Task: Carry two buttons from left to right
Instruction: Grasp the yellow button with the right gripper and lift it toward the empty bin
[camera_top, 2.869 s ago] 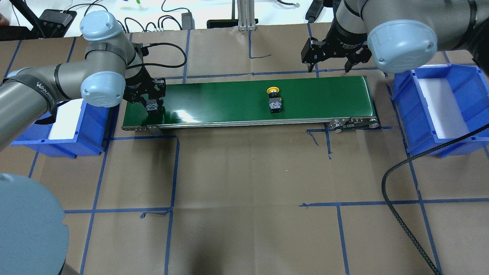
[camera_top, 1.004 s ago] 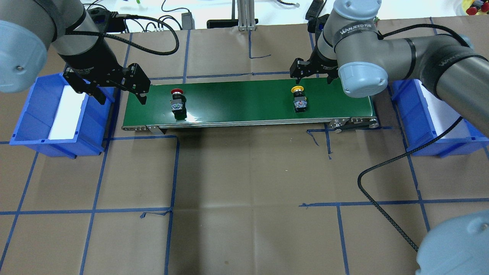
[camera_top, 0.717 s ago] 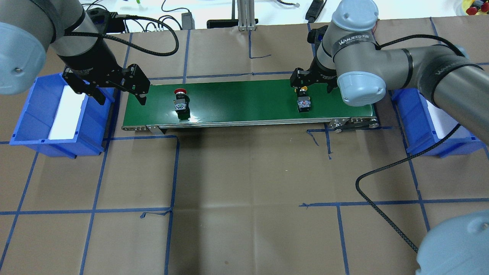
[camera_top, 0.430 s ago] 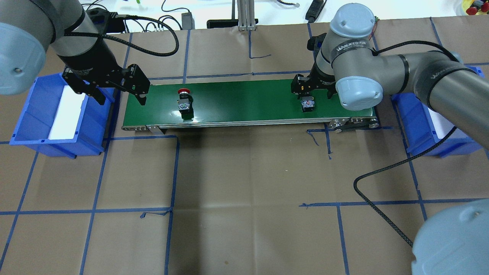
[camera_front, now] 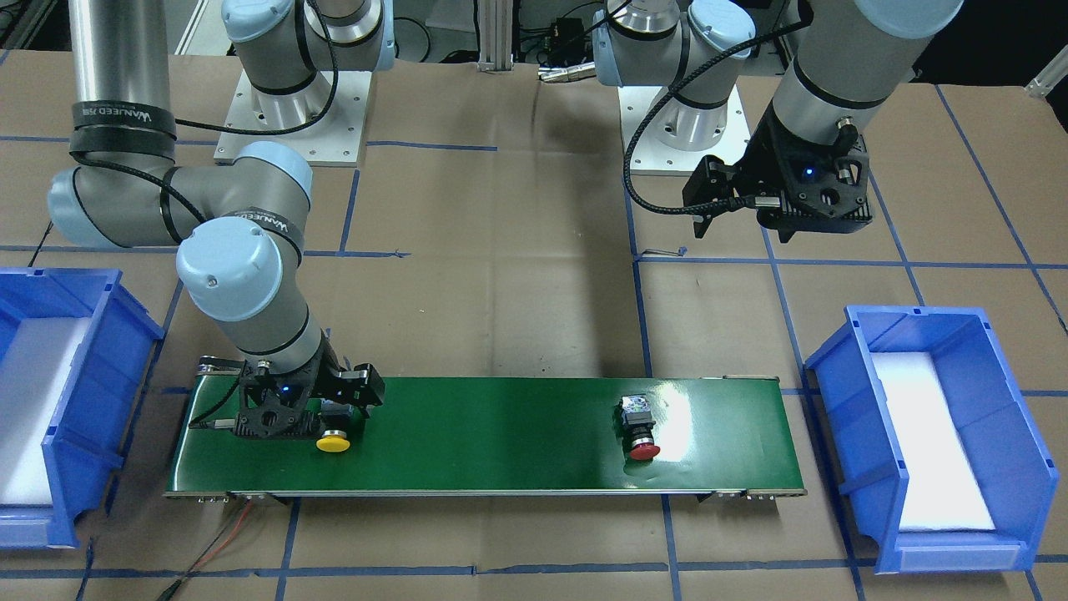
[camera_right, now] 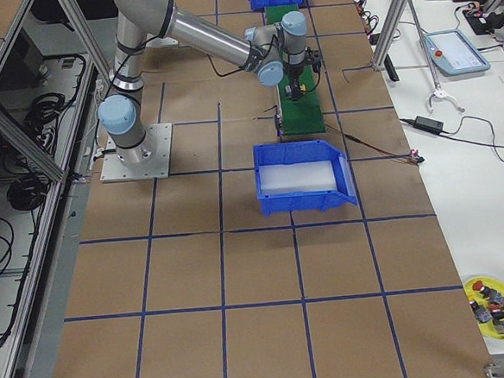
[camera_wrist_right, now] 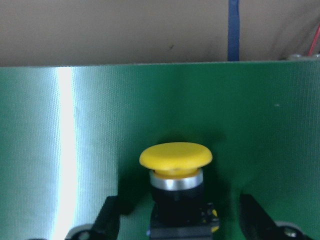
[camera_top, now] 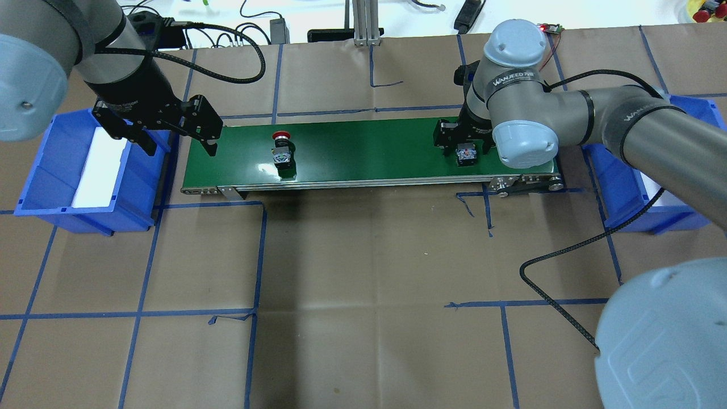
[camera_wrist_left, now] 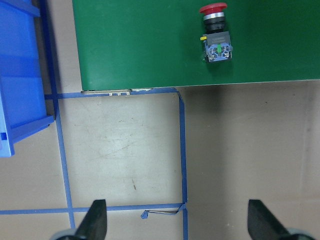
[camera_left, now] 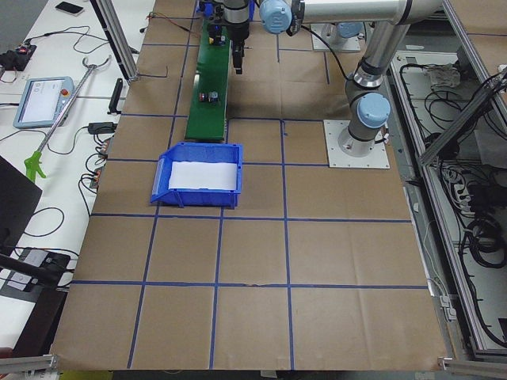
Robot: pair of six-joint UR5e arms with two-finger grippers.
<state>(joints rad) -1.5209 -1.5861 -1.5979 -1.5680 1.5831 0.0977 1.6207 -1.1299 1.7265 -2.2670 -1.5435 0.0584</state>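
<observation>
Red button (camera_front: 641, 430), yellow button (camera_wrist_right: 175, 157), crosswise, caps forward

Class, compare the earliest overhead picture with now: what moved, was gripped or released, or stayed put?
The left end effector released the red button and withdrew toward the left bin. The belt carried both buttons rightward. The right end effector descended astride the yellow button, jaws open. The left bin and right bin stayed put.
</observation>
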